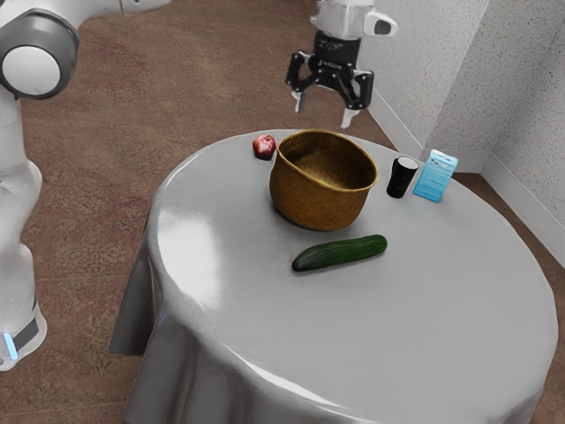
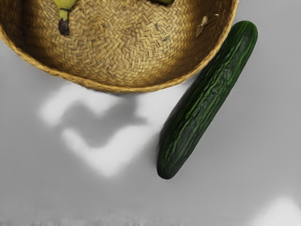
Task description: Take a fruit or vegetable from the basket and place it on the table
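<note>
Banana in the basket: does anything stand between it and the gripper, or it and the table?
Nothing visible stands between the gripper and the banana's stem end. The basket's wall separates it from the table, so it likely must clear the rim.

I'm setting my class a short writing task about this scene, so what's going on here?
A robot arm is working at a round table. Its gripper hangs above, fingers apart and holding nothing. Below, a basket stands with a banana inside. A cucumber lies on the table beside the basket, where the job asks for a fruit or vegetable to end up. A red fruit, a dark cup and a blue carton are also on the table.
</note>
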Controlling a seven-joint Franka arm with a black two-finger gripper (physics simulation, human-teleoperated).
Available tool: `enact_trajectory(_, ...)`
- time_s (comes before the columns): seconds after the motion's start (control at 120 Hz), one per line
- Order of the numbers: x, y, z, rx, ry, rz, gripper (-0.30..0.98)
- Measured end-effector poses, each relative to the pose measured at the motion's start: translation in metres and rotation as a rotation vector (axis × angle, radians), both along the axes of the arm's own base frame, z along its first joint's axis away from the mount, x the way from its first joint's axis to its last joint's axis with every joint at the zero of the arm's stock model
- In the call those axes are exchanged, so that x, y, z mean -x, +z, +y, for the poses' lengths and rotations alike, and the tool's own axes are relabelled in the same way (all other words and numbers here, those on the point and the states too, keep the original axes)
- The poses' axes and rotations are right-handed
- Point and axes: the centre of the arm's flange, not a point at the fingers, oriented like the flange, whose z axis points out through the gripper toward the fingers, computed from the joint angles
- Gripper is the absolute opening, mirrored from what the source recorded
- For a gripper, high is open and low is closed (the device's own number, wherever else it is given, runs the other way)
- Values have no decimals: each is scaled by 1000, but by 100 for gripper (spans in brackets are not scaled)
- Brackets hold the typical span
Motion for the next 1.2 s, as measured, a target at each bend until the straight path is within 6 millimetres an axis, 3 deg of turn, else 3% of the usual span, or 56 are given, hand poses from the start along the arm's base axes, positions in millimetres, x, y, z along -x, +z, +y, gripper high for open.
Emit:
enact_trajectory(0.267,9,-4,-5,33,589,129,69)
enact_trajectory(0.383,-4,-22,-2,9,784,181,69)
enact_trajectory(0.442,-8,-9,18,18,897,154,69)
enact_trajectory(0.55,-18,-2,90,30,1173,120,69)
enact_trajectory(0.6,-23,-5,100,33,1250,115,69)
enact_trajectory(0.725,-41,-19,94,36,1360,108,69)
enact_trajectory(0.908,-81,-67,115,32,1523,91,69)
enact_trajectory(1.133,-104,-103,141,64,1657,76,69)
enact_trajectory(1.2,-102,-123,145,59,1681,102,69)
